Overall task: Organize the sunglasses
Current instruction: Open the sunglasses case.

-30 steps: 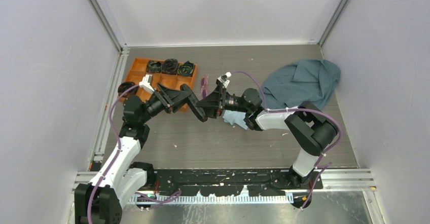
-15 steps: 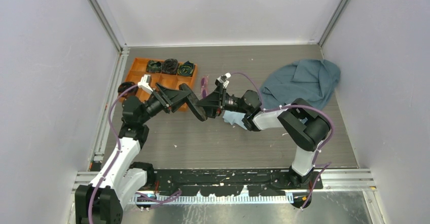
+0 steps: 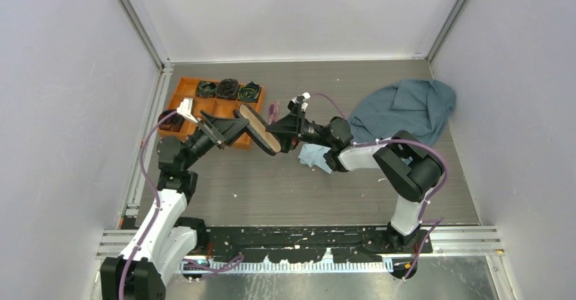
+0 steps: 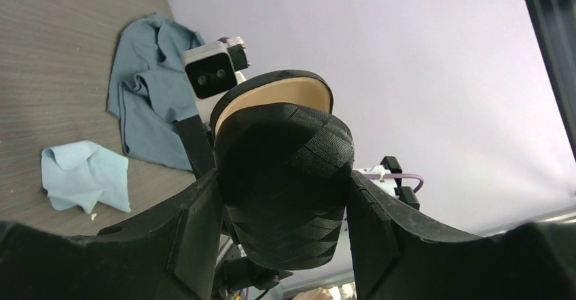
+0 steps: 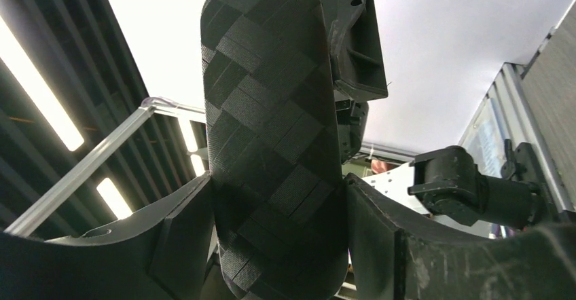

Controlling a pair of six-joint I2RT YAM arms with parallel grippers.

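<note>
Since the earlier frame, the case (image 3: 259, 129) had swung open, tan lining up. Left jaws and right jaws each clamped its shell. Sunglasses (image 3: 273, 112) lay just beyond on the worktop (image 3: 306, 191). They looked light, thin and fragile, best gripped across the folded frame.

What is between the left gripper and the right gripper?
The black case, open with its tan lining showing. The left gripper and the right gripper both clamp it. The top view shows this best.

White-and-black arm links (image 3: 162, 213), purple cables (image 3: 145, 171), matte black left gripper (image 4: 282, 222) and right gripper (image 5: 275, 235)
</note>
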